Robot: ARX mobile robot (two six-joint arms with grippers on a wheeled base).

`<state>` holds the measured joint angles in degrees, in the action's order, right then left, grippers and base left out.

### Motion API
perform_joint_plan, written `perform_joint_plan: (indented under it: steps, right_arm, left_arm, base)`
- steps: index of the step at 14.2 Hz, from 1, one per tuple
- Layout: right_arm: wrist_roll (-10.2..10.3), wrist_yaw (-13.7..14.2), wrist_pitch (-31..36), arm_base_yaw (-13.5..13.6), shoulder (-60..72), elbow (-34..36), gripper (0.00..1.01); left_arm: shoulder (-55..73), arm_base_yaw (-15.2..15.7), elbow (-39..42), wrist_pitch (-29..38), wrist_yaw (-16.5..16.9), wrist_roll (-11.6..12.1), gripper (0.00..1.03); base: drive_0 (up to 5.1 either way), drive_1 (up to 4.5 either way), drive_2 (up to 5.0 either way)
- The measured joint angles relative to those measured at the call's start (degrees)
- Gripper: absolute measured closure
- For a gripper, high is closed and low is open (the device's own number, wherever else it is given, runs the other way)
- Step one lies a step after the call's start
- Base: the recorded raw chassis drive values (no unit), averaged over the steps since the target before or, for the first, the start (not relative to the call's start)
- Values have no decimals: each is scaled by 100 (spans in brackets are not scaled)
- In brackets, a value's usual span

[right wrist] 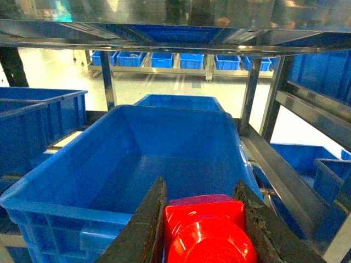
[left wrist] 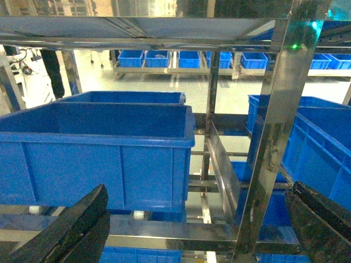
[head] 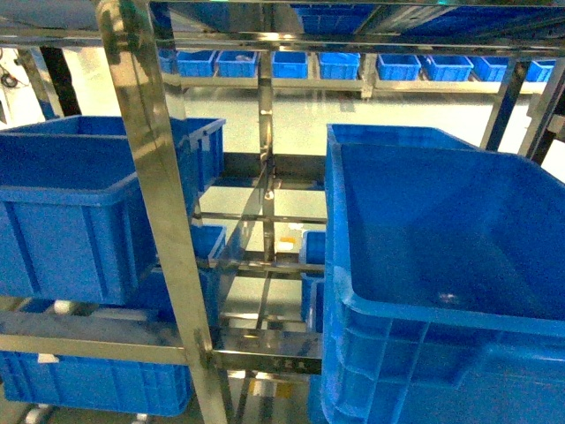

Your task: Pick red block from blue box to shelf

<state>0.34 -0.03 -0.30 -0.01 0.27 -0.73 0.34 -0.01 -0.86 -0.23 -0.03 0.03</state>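
Right gripper (right wrist: 205, 230) is clamped on the red block (right wrist: 208, 233); both dark fingers (right wrist: 140, 230) press against the block's sides, round stud facing the wrist camera. The block hangs over the near rim of a dark blue crate (right wrist: 137, 164) that sits on a tier of the shelf (head: 150, 177); no contents visible in the part of the crate that shows.

Left gripper (left wrist: 192, 230) is spread wide with nothing between its fingers (left wrist: 71, 230); it faces a shelf post and another blue crate (left wrist: 98, 148) on the left side of the rack.

Head view shows neither gripper, only the steel uprights, the left crate and the large right crate (head: 441, 265). A row of further crates (head: 353, 64) stands on a far rack. The turquoise tub appears in no view.
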Motion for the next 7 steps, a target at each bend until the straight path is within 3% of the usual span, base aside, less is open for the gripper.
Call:
perform_joint_plan:
  steps: [7]
  right_arm:
    - [0, 0, 2, 0, 0, 0, 73]
  left_arm:
    - [0, 0, 0, -2, -2, 0, 5]
  base:
    - [0, 0, 0]
